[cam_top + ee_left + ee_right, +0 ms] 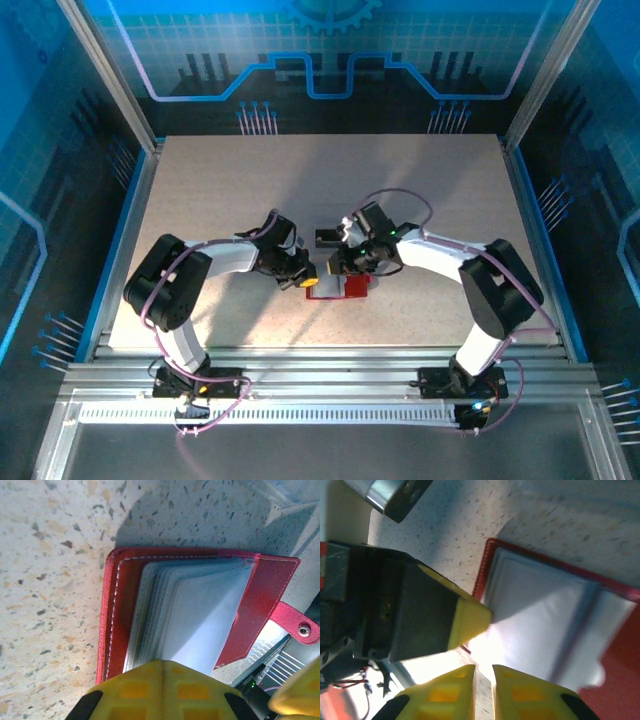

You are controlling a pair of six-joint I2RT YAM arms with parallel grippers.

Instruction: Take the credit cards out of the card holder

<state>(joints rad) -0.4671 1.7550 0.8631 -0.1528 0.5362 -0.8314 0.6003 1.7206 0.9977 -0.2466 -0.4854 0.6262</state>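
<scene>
The red card holder [345, 289] lies open on the table between the two arms. In the left wrist view its red cover [115, 605], clasp tab [301, 628] and fanned pale grey pocket leaves [200, 610] show. My left gripper [165, 664] is closed at the near edge of the leaves, and the top leaf rises into its tips. In the right wrist view the left fingertip [470, 620] touches that leaf's corner. My right gripper [484, 672] hovers just beside the holder [620, 655], with a narrow empty gap between its fingers. No credit cards can be made out.
A small dark flat object [327, 238] lies just behind the holder, near the right gripper [342, 262]; the dark, shiny object at the right wrist view's top left is part of my left arm. A clear plastic edge [287, 490] sits beyond the holder. The speckled table [250, 180] stretches back to the blue walls.
</scene>
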